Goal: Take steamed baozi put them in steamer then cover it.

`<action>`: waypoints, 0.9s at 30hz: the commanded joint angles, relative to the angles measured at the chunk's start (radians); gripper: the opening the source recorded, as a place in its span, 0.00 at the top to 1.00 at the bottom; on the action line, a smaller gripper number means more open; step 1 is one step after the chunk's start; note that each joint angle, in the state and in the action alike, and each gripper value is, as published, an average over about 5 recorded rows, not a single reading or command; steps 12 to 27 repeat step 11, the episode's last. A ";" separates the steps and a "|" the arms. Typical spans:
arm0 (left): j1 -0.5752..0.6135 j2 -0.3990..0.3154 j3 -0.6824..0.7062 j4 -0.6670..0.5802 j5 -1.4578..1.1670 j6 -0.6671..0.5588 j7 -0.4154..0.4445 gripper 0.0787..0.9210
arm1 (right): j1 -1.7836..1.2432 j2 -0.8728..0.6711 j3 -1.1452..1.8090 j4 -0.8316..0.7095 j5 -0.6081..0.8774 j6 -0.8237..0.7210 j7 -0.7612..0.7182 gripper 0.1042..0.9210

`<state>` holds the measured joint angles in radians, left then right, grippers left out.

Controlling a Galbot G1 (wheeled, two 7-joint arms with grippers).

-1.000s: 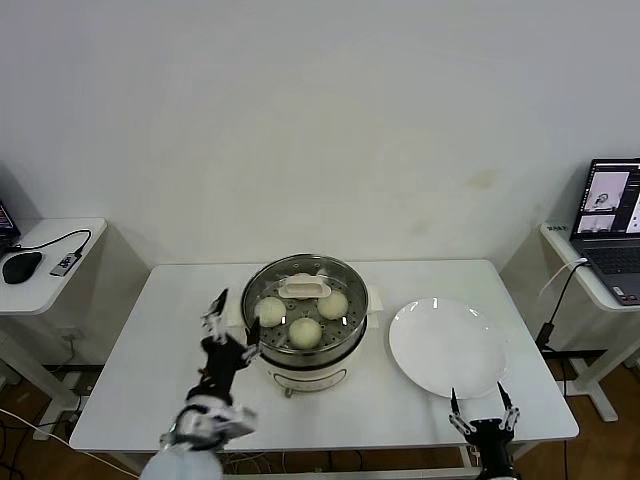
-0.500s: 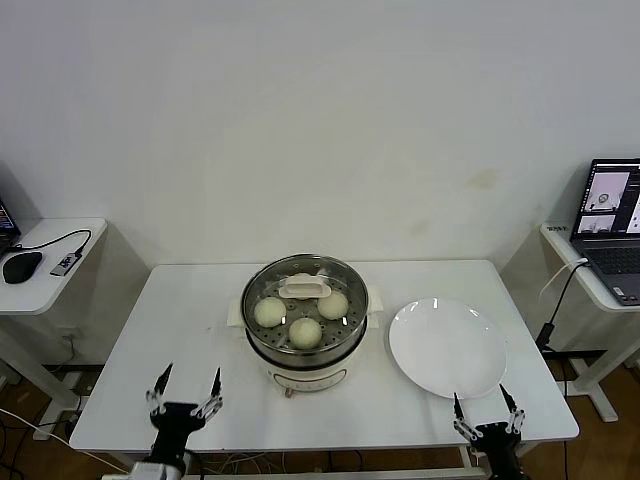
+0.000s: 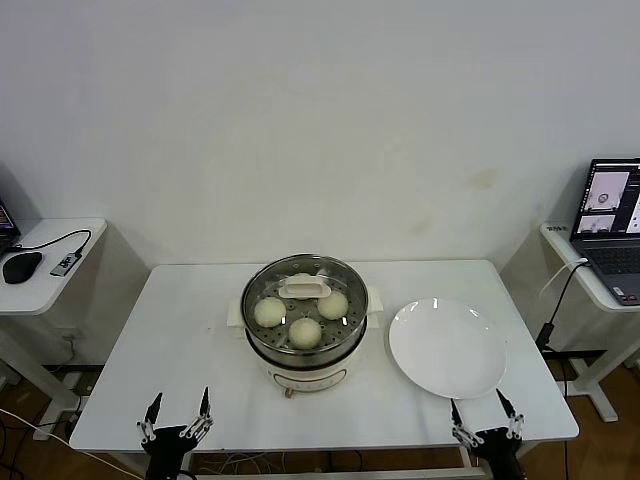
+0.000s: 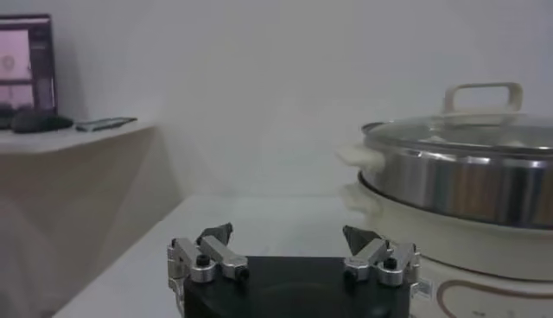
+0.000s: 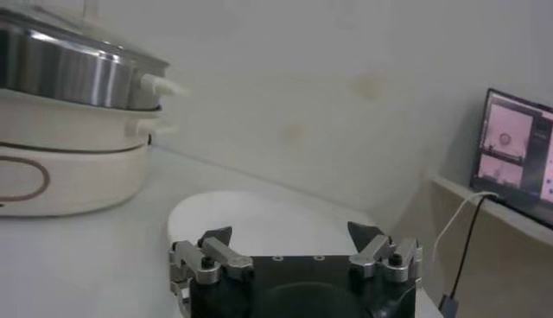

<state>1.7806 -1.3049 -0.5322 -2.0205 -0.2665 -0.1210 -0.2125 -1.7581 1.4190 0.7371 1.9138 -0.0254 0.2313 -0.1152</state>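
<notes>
The steamer [image 3: 305, 330] stands in the middle of the white table, a glass lid with a white handle [image 3: 303, 288] resting on it. Through the lid show four steamed baozi [image 3: 269, 311], [image 3: 305, 331], [image 3: 333, 304] on the perforated tray. My left gripper [image 3: 177, 412] is open and empty at the table's front edge, well to the front left of the steamer. My right gripper [image 3: 484, 415] is open and empty at the front right, just before the plate. The left wrist view shows the covered steamer [image 4: 467, 186] beyond the left gripper [image 4: 288, 236]. The right gripper [image 5: 292, 233] faces the plate.
An empty white plate [image 3: 447, 347] lies right of the steamer, also seen in the right wrist view as the plate [image 5: 259, 216]. A side table with a laptop [image 3: 612, 225] stands at the right. Another side table with a mouse [image 3: 22, 265] stands at the left.
My left gripper has drawn back from beside the steamer's left side down to the table's front edge. The right gripper has shifted slightly. Steamer, lid and plate are unmoved.
</notes>
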 commanded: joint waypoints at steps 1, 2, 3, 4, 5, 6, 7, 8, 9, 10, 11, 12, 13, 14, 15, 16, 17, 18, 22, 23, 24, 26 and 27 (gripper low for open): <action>-0.033 -0.025 0.000 0.047 -0.026 -0.023 0.032 0.12 | -0.018 -0.008 -0.022 0.050 0.064 -0.038 -0.021 0.12; -0.036 -0.027 0.001 0.050 -0.019 -0.023 0.032 0.12 | -0.018 -0.007 -0.024 0.052 0.067 -0.040 -0.021 0.12; -0.039 -0.029 0.001 0.052 -0.013 -0.023 0.032 0.12 | -0.019 -0.007 -0.025 0.054 0.069 -0.042 -0.021 0.12; -0.042 -0.030 0.000 0.054 -0.008 -0.023 0.033 0.12 | -0.019 -0.009 -0.026 0.055 0.074 -0.044 -0.021 0.12; -0.044 -0.031 -0.002 0.054 -0.003 -0.023 0.033 0.12 | -0.019 -0.010 -0.027 0.057 0.081 -0.045 -0.022 0.12; -0.046 -0.031 -0.004 0.054 -0.001 -0.022 0.033 0.12 | -0.020 -0.013 -0.027 0.059 0.090 -0.046 -0.022 0.12; -0.047 -0.031 -0.006 0.053 0.000 -0.021 0.032 0.12 | -0.019 -0.015 -0.027 0.061 0.100 -0.047 -0.023 0.12; -0.049 -0.030 -0.009 0.052 0.001 -0.020 0.032 0.12 | -0.019 -0.018 -0.028 0.064 0.113 -0.049 -0.024 0.12; -0.050 -0.030 -0.011 0.051 0.001 -0.018 0.031 0.12 | -0.017 -0.021 -0.029 0.067 0.124 -0.050 -0.025 0.12; -0.051 -0.030 -0.013 0.050 0.001 -0.017 0.031 0.12 | -0.017 -0.022 -0.029 0.068 0.130 -0.051 -0.026 0.12; -0.051 -0.030 -0.014 0.049 0.002 -0.016 0.031 0.12 | -0.016 -0.023 -0.030 0.070 0.136 -0.052 -0.026 0.12; -0.051 -0.030 -0.014 0.049 0.002 -0.016 0.031 0.12 | -0.016 -0.023 -0.030 0.070 0.136 -0.052 -0.026 0.12; -0.051 -0.030 -0.014 0.049 0.002 -0.016 0.031 0.12 | -0.016 -0.023 -0.030 0.070 0.136 -0.052 -0.026 0.12; -0.051 -0.030 -0.014 0.049 0.002 -0.016 0.031 0.12 | -0.016 -0.023 -0.030 0.070 0.136 -0.052 -0.026 0.12; -0.051 -0.030 -0.014 0.049 0.002 -0.016 0.031 0.12 | -0.016 -0.023 -0.030 0.070 0.136 -0.052 -0.026 0.12; -0.051 -0.030 -0.014 0.049 0.002 -0.016 0.031 0.12 | -0.016 -0.023 -0.030 0.070 0.136 -0.052 -0.026 0.12; -0.051 -0.030 -0.014 0.049 0.002 -0.016 0.031 0.12 | -0.016 -0.023 -0.030 0.070 0.136 -0.052 -0.026 0.12; -0.051 -0.030 -0.014 0.049 0.002 -0.016 0.031 0.12 | -0.016 -0.023 -0.030 0.070 0.136 -0.052 -0.026 0.12; -0.051 -0.030 -0.014 0.049 0.002 -0.016 0.031 0.12 | -0.016 -0.023 -0.030 0.070 0.136 -0.052 -0.026 0.12; -0.051 -0.030 -0.014 0.049 0.002 -0.016 0.031 0.12 | -0.016 -0.023 -0.030 0.070 0.136 -0.052 -0.026 0.12; -0.051 -0.030 -0.014 0.049 0.002 -0.016 0.031 0.12 | -0.016 -0.023 -0.030 0.070 0.136 -0.052 -0.026 0.12; -0.051 -0.030 -0.014 0.049 0.002 -0.016 0.031 0.12 | -0.016 -0.023 -0.030 0.070 0.136 -0.052 -0.026 0.12; -0.051 -0.030 -0.014 0.049 0.002 -0.016 0.031 0.12 | -0.016 -0.023 -0.030 0.070 0.136 -0.052 -0.026 0.12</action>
